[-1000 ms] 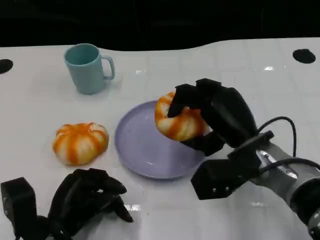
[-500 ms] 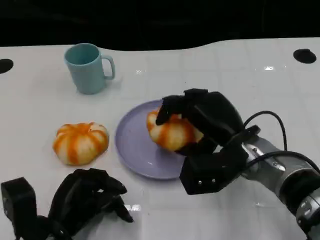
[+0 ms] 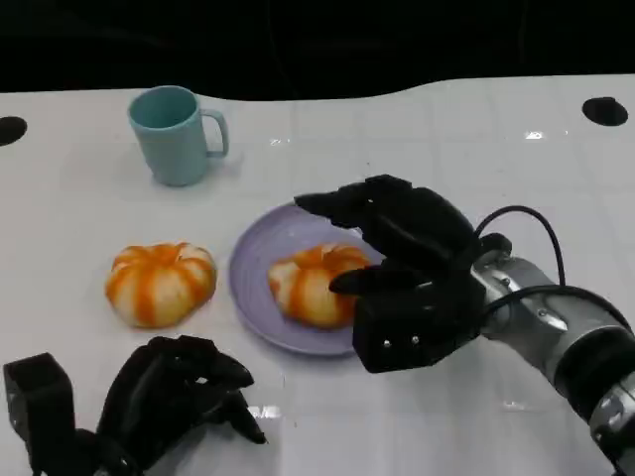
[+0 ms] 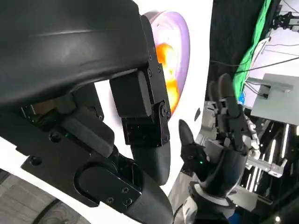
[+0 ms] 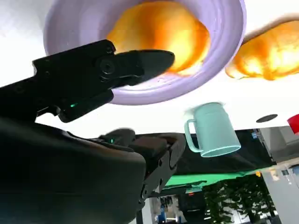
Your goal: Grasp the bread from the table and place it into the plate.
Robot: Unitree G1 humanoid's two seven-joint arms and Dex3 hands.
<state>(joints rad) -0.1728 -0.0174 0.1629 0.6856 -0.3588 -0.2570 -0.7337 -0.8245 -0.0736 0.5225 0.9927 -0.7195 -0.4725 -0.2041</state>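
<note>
Released since a second ago, the bread [image 3: 310, 284] now lies on the plate [image 3: 255, 266], no longer gripped above its far right edge. Right robot hand [image 3: 397, 266] hovers beside it, fingers spread, holding nothing; left robot hand [image 3: 174, 395] hovers curled, empty, above the near table [image 3: 417, 139]. Placement looks done.

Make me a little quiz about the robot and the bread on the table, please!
1. True or false: one bread lies in the plate.
2. What stands behind the other bread? A) a bottle B) a cup C) a bowl
3. Fill in: the right hand is ____ above the plate, holding nothing.

Key: 1 true; 2 B; 3 open.
</note>
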